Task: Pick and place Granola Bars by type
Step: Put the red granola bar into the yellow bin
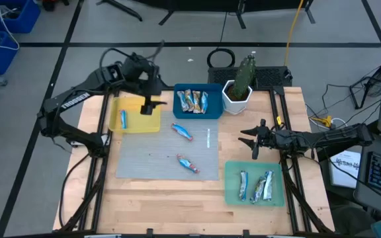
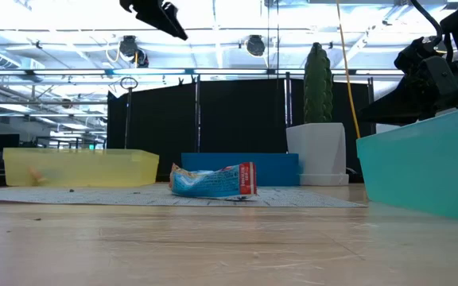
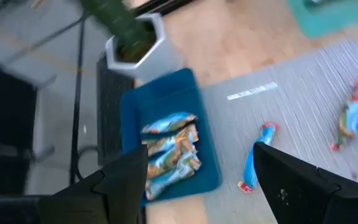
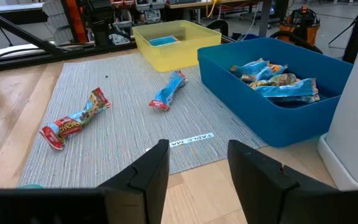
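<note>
Wood makes up the tabletop [image 1: 177, 198], and a gray mat [image 1: 144, 158] lies in its middle. Two granola bars [image 1: 182, 131] lie loose on the mat. More bars fill the blue tray [image 1: 211, 112] at the back edge, one sits in the yellow tray [image 1: 137, 123], and some rest in the green tray [image 1: 233, 173] near the front right corner. The left gripper [image 1: 152, 106] hangs over the yellow tray, fingers apart, holding nothing. The right gripper [image 1: 253, 140] waits by the right edge, fingers apart and empty.

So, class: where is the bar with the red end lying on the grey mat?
In the high view, that bar lies near the mat's front edge, left of the green tray, apart from the other loose bar.
</note>
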You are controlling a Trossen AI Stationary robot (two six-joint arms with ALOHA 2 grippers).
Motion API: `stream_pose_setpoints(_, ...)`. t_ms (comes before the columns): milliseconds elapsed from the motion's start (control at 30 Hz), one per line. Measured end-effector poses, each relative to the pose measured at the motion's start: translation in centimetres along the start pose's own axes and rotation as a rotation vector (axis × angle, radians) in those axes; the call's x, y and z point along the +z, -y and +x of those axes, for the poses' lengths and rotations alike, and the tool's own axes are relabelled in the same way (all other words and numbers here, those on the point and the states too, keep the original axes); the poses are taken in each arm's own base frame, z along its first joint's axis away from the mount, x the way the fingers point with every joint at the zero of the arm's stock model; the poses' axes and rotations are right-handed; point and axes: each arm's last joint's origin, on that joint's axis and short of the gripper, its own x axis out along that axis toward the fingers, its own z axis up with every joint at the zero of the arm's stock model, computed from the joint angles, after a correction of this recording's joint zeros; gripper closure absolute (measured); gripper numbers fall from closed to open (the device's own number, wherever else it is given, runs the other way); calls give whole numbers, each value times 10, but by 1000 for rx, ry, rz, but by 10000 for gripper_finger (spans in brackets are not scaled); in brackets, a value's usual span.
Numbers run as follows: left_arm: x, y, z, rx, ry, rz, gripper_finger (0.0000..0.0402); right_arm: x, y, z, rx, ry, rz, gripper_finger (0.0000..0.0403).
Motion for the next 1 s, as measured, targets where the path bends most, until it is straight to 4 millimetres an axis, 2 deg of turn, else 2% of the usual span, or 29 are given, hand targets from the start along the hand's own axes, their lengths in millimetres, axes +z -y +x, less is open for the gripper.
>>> stream_pose_setpoints(100,4,5,16,-54,-9,117,109,0,0,0,0,0,0,245)
stream_pose_setpoints(300,1,15,61,-195,-103,226,110,0,0,0,0,0,0,245)
stream_pose_setpoints(533,-5,29,120,-346,-198,268,110,0,0,0,-1,0,0,245)
stream_pose_setpoints(700,-12,47,158,-465,-273,306,110,0,0,0,0,0,0,245)
stream_pose_setpoints(1000,-29,59,209,-507,-370,228,110,0,0,0,0,0,0,245)
